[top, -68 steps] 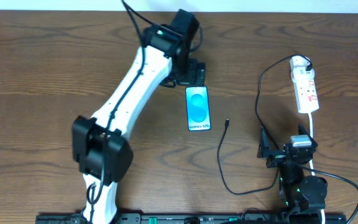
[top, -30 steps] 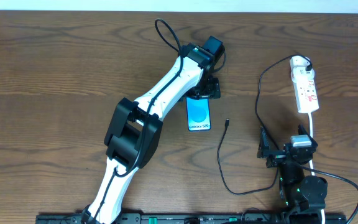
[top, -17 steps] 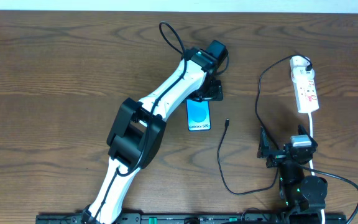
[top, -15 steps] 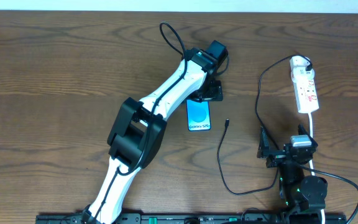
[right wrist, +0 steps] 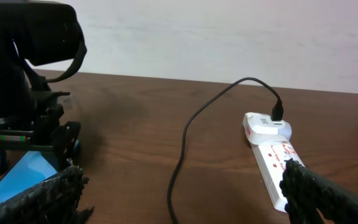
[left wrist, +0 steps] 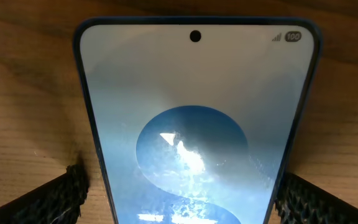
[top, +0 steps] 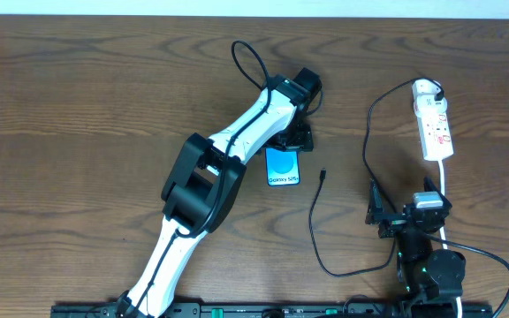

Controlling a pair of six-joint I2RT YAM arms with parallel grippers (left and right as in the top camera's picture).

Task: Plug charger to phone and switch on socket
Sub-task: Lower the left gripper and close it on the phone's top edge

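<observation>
The phone (top: 282,167) lies flat, screen up, at mid-surface (top: 78,106). The left tool (top: 290,141) sits over its far end, pads (left wrist: 67,196) spread to either side of the phone's edges; contact cannot be judged. The charger (top: 312,225) loops across the wood, its plug tip (top: 323,174) near the phone's right side, not inserted. The socket (top: 434,128) lies at far right. The right tool (right wrist: 180,180) is raised near the front edge, fingers spread and holding nothing.
</observation>
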